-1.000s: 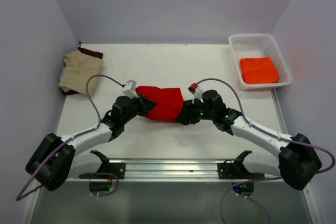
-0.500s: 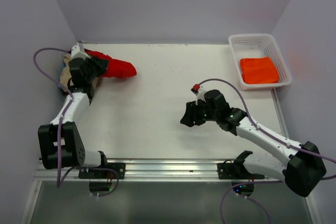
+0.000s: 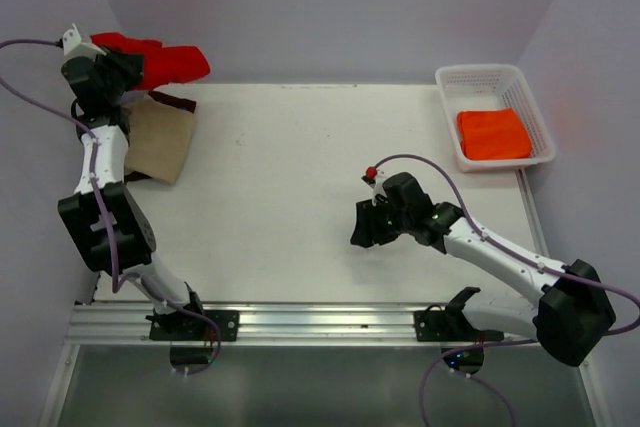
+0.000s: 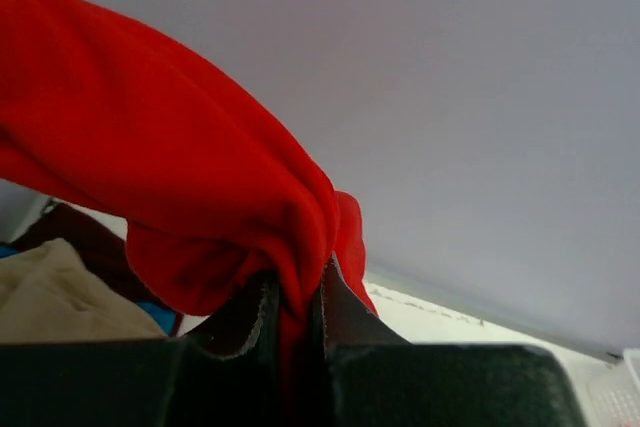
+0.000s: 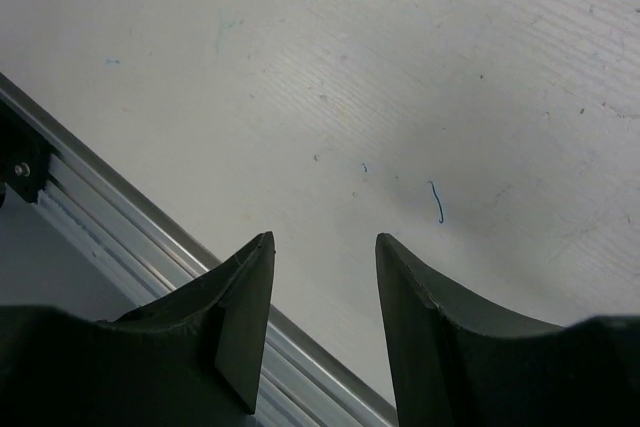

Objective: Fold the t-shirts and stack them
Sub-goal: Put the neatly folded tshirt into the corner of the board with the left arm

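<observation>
Right fingers (image 3: 362, 231) released, jaws apart with nothing between them, hovering low over bare table (image 5: 420, 87) just ahead of the front rail (image 5: 100, 205), well clear of any cloth. Left fingers (image 3: 107, 73) clenched on the red t-shirt (image 4: 150, 147), held up in the air at the far left corner; the cloth hangs off to their right still folded, bunched only where they pinch it. Risk: the pinch takes only a thin bit of fabric, so the shirt could slip out, or land crumpled and crooked. Below the left fingers lies the tan t-shirt (image 3: 160, 139) on a maroon t-shirt (image 3: 181, 103); a low drag across could rumple that stack or shove it off the table edge. The side wall is close beside the left arm, so there's little room to swing. Far from both fingers, the orange t-shirt (image 3: 493, 134) sits folded in the white basket (image 3: 480, 71), not in the way.
</observation>
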### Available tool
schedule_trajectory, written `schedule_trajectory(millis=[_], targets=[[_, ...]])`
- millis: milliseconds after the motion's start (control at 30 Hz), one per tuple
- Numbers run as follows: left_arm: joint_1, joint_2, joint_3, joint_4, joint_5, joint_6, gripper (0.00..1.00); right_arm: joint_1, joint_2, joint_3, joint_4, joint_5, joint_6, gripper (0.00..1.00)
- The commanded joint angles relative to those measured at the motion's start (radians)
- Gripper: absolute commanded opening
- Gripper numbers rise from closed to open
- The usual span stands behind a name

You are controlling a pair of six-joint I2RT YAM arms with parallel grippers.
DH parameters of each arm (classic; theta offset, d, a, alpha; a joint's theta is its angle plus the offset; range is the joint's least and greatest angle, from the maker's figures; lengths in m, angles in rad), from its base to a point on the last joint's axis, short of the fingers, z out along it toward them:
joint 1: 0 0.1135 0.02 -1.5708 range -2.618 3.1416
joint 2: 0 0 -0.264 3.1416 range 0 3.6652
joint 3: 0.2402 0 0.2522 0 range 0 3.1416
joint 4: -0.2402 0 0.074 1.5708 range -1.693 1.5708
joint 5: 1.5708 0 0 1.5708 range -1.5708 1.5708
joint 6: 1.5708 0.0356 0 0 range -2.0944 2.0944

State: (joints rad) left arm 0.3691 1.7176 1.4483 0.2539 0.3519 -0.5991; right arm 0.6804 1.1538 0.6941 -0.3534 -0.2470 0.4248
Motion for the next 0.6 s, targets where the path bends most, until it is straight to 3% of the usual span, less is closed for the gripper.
schedule_trajectory(millis=[0, 100, 300, 567], targets=[[0.066, -0.029, -0.058, -0.03, -0.111, 0.021, 0.0, -0.001, -0.008, 0.085, -0.102, 0.025, -0.034, 0.49], [0.099, -0.088, -0.286, -0.039, -0.203, -0.037, 0.0, 0.001, -0.014, 0.108, -0.118, 0.038, -0.052, 0.48], [0.099, -0.277, -0.55, -0.062, -0.379, -0.09, 0.0, -0.001, 0.053, 0.136, -0.084, -0.015, -0.064, 0.46], [0.117, -0.191, -0.546, -0.105, -0.358, -0.16, 0.0, -0.001, 0.003, 0.091, -0.052, -0.028, -0.046, 0.46]])
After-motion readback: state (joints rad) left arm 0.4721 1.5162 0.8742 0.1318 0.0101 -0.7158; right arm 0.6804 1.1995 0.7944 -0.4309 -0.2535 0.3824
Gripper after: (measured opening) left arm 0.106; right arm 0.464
